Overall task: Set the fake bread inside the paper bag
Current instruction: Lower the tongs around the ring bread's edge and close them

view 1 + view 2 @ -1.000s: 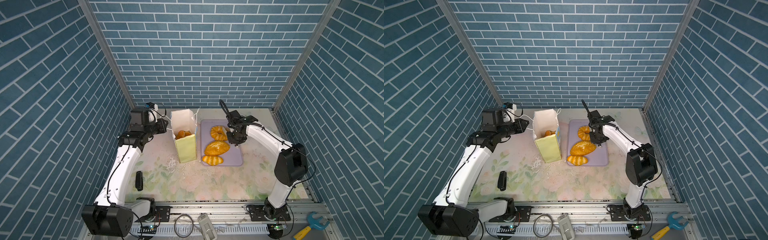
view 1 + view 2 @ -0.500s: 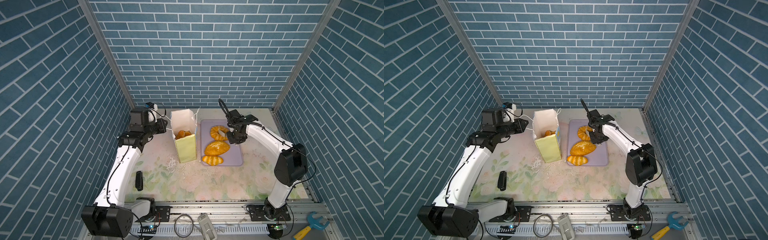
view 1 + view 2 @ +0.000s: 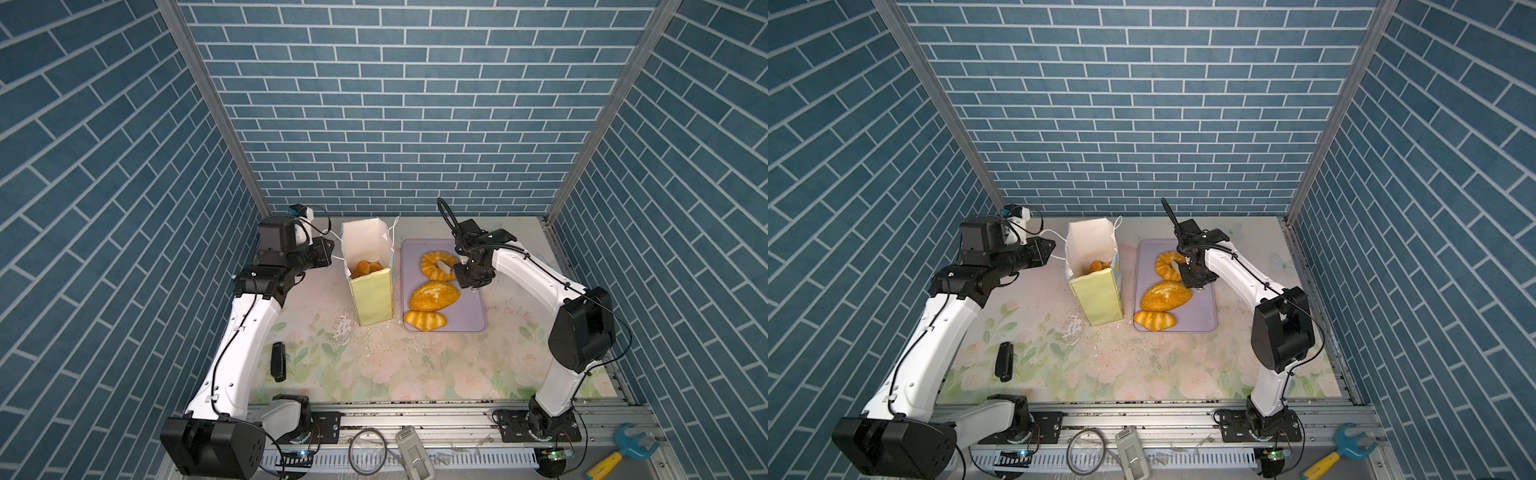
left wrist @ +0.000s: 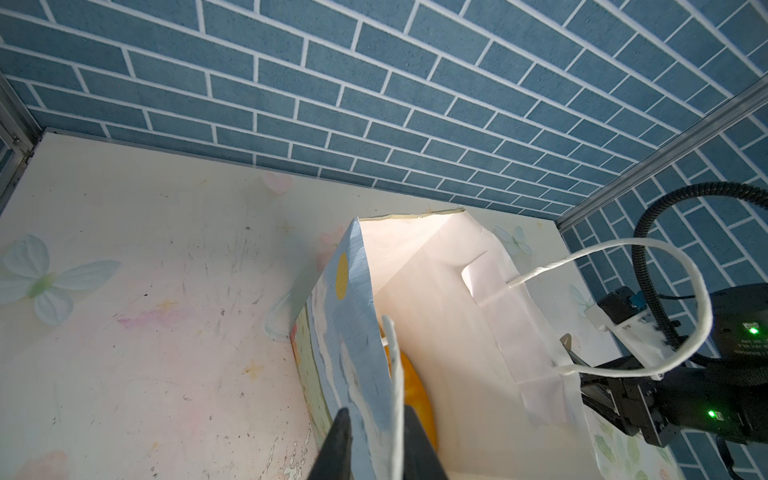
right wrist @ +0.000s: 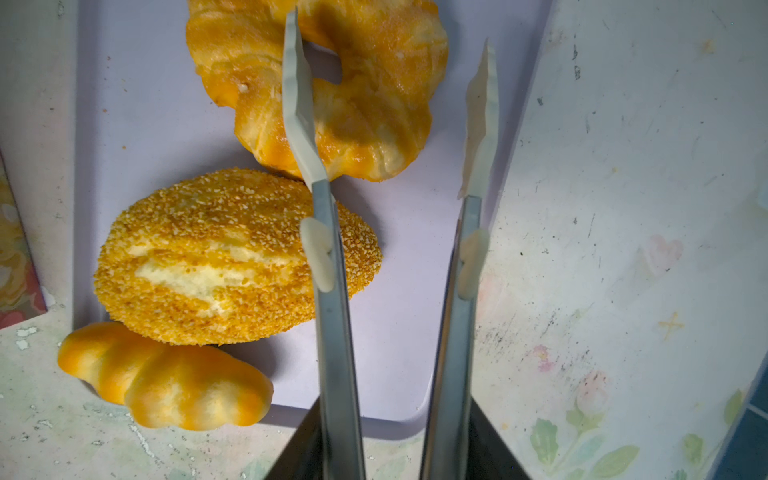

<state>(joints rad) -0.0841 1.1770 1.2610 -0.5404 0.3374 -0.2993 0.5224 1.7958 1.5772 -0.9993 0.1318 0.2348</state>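
All the fake bread (image 3: pixel 434 296) is glossy golden-orange. 3 pcs lie on the flat lilac tray (image 3: pixel 469 316), R of the bag: a twisted ring (image 3: pixel 432 266) at the far end, a seeded oval loaf (image 3: pixel 1165 296) w/ a pale split top in the middle, and a striped roll (image 3: pixel 424 321) at the near corner. More pcs sit low inside the tall pale yellow-green and white paper bag (image 3: pixel 372 299), upright on the floral counter (image 3: pixel 374 374).

The left wrist view best shows the bag's side panel, pale blue print w/ 1 yellow dot. It also shows the L end effector (image 4: pixel 380 440) at a white cord handle (image 4: pixel 397 374).

Only the right wrist view shows the loaf's grains. There the R end effector (image 5: pixel 392 62) stands narrowly apart, gripping nothing, w/ 1 of its 2 long metal fingers (image 5: pixel 332 291) over the ring's hole and 1 beside the ring.

Print on the R arm (image 4: pixel 744 353) is too small to read.
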